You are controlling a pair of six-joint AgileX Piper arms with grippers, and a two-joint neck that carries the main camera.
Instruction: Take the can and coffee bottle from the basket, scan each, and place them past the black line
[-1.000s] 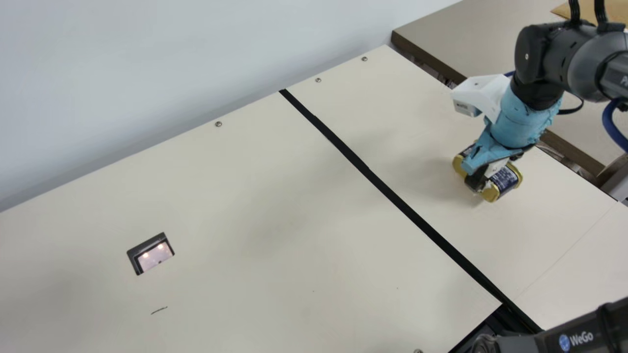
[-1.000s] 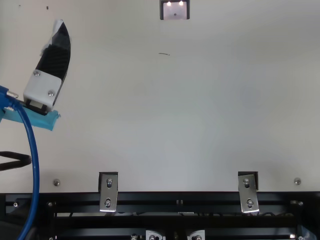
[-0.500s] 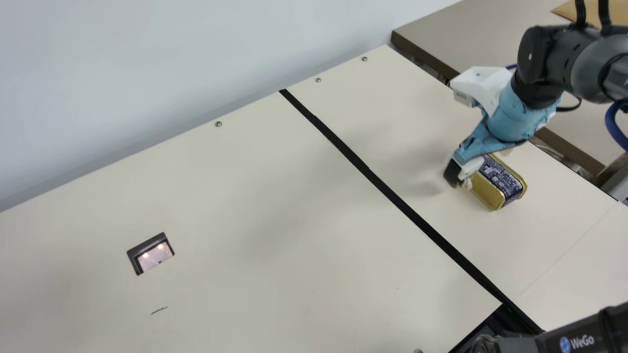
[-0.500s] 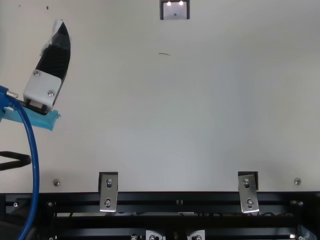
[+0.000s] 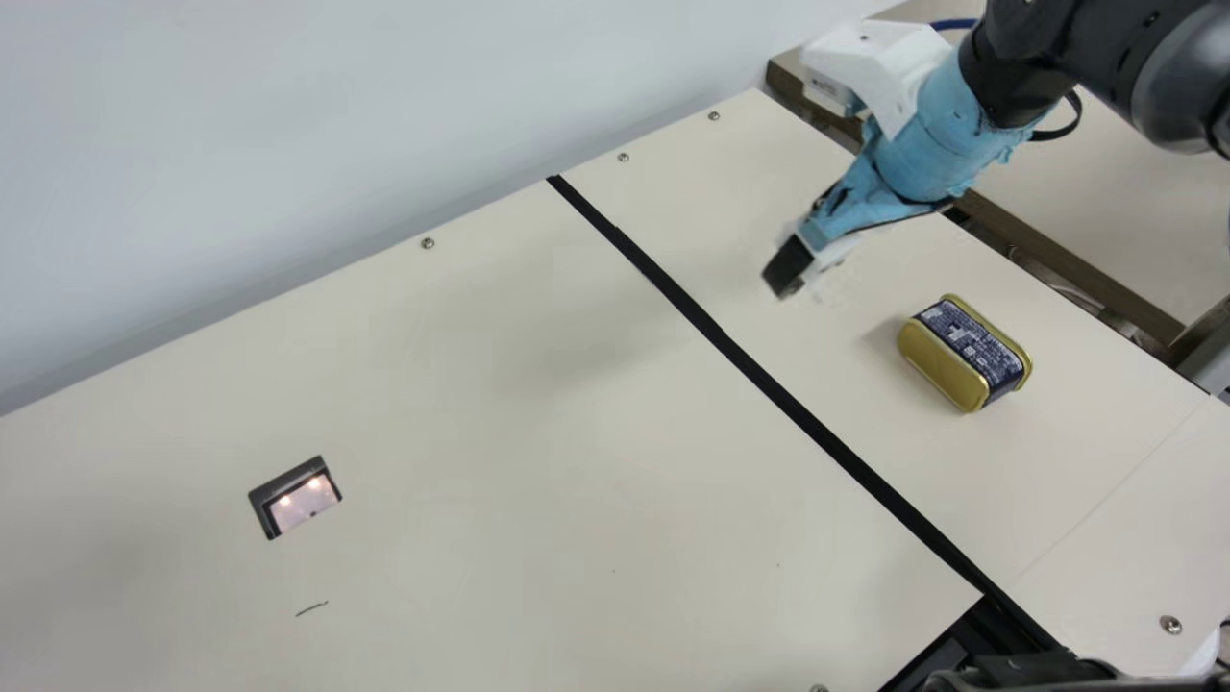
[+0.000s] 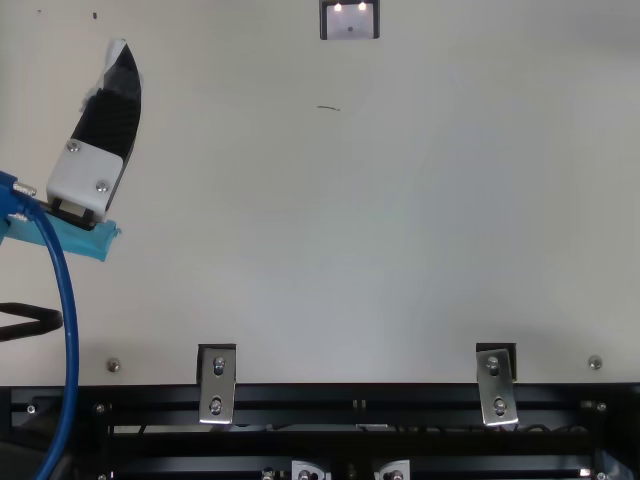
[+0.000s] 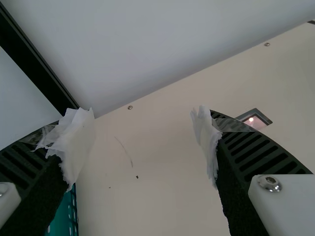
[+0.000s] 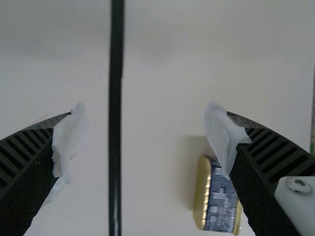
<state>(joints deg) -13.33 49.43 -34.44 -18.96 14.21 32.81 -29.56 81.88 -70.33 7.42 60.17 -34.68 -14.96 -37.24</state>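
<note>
Evidently the can (image 5: pixel 961 356) was delivered past the black line (image 8: pixel 115 98); the coffee bottle was probably left to do.
On its side on the counter (image 5: pixel 577 481), the can pointed a gold end at the line, long axis roughly parallel to it; its scan could not be confirmed. Near the line, the right gripper (image 8: pixel 145 120) had released jaws; short of it, the left gripper (image 7: pixel 142 123) held its jaws apart, empty.
</note>
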